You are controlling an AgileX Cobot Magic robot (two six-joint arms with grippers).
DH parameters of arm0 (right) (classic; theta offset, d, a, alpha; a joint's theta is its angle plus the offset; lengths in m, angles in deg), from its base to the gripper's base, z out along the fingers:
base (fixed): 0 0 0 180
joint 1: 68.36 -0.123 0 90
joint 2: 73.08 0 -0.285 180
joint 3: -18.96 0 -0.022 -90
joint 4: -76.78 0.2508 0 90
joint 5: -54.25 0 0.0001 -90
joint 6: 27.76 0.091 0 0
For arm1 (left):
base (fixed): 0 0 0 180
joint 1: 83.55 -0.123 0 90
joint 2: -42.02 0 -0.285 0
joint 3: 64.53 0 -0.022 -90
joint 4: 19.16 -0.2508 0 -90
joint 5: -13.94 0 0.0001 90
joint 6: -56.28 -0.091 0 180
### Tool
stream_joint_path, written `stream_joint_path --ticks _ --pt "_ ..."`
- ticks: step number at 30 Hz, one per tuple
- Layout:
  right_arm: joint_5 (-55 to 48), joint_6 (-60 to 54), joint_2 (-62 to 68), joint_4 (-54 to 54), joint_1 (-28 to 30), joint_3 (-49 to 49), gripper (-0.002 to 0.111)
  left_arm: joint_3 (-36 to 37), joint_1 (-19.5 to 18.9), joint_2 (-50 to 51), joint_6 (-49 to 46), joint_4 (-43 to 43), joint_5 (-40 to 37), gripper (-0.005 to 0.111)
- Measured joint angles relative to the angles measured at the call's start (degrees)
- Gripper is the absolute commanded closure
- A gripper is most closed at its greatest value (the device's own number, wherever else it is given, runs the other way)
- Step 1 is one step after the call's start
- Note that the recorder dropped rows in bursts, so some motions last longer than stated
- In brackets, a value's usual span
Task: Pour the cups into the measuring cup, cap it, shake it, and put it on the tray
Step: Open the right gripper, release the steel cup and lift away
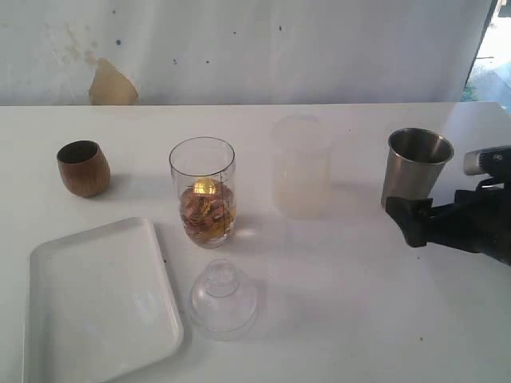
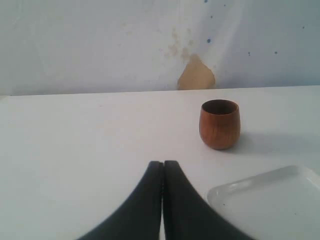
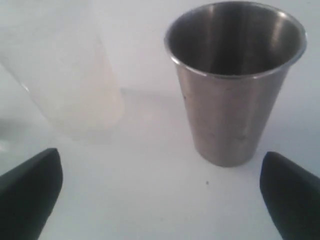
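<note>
Left gripper (image 2: 162, 167): closed on nothing; wooden cup (image 2: 219, 124) ahead, well apart.
Steel tumbler (image 1: 415, 166): upright, right of the frosted cup (image 1: 302, 171).
Right gripper (image 3: 157, 185): spread wide, empty; tumbler just ahead, off-centre. This is your nearer arm.

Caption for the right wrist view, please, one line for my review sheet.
Open right gripper facing the upright steel tumbler, not touching it, with the frosted cup standing alongside.
</note>
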Motion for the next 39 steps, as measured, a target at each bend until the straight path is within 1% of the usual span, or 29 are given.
stream_joint_path --ticks 3,5,9,13,16,21,23,24,26,27,28,29,30,31,33,34,36,38,39 --pt "0.77 8.52 -3.77 -7.98 0.0 -0.12 0.003 0.0 0.0 0.0 0.0 0.0 0.0 0.106" --pt "3.4 11.57 -6.37 -12.87 0.0 -0.12 0.003 0.0 0.0 0.0 0.0 0.0 0.0 0.106" --pt "13.34 14.54 -10.33 -18.85 0.0 -0.12 0.003 0.0 0.0 0.0 0.0 0.0 0.0 0.106" --pt "21.54 22.84 -12.17 -21.47 0.0 -0.12 0.003 0.0 0.0 0.0 0.0 0.0 0.0 0.106" --pt "25.11 27.69 -12.4 -23.17 0.0 -0.12 0.003 0.0 0.0 0.0 0.0 0.0 0.0 0.106" --pt "26.44 29.58 -12.4 -24.24 0.0 -0.12 0.003 0.0 0.0 0.0 0.0 0.0 0.0 0.106" --pt "26.58 29.84 -12.4 -24.24 0.0 -0.12 0.006 0.0 0.0 0.0 0.0 0.0 0.0 0.106" --pt "26.58 29.96 -12.4 -24.24 0.0 -0.12 0.008 0.0 0.0 0.0 0.0 0.0 0.0 0.106" --pt "26.58 30.43 -12.4 -24.24 0.0 -0.12 0.018 0.0 0.0 0.0 0.0 0.0 0.0 0.106" --pt "26.58 30.86 -12.56 -24.24 0.0 -0.12 0.025 0.0 0.0 0.0 0.0 0.0 0.0 0.106" --pt "26.58 31.42 -12.7 -24.36 0.0 -0.12 0.033 0.0 0.0 0.0 0.0 0.0 0.0 0.106" --pt "26.58 32.3 -12.94 -24.71 0.0 -0.12 0.049 0.0 0.0 0.0 0.0 0.0 0.0 0.106" --pt "25.58 34.58 -13.71 -26.41 0.0 -0.12 0.057 0.0 0.0 0.0 0.0 0.0 0.0 0.106" --pt "24.27 36.11 -14.27 -27.88 -0.32 0.36 0.069 0.0 0.0 0.0 0.0 0.0 0.0 0.106" --pt "17.87 39.46 -16.25 -32.31 -3.26 2.19 0.077 0.0 0.0 0.0 0.0 0.0 0.0 0.106" --pt "13.35 40.21 -17.9 -34.42 -6.68 3.47 0.079 0.0 0.0 0.0 0.0 0.0 0.0 0.106" --pt "4.69 41.14 -20.49 -37.16 -12.17 5.63 0.088 0.0 0.0 0.0 0.0 0.0 0.0 0.106" --pt "-6.2 43.5 -23.13 -40.19 -17.62 7.83 0.095 0.0 0.0 0.0 0.0 0.0 0.0 0.106" --pt "-13.04 44.77 -24.48 -41.24 -20.1 8.54 0.097 0.0 0.0 0.0 0.0 0.0 0.0 0.106"
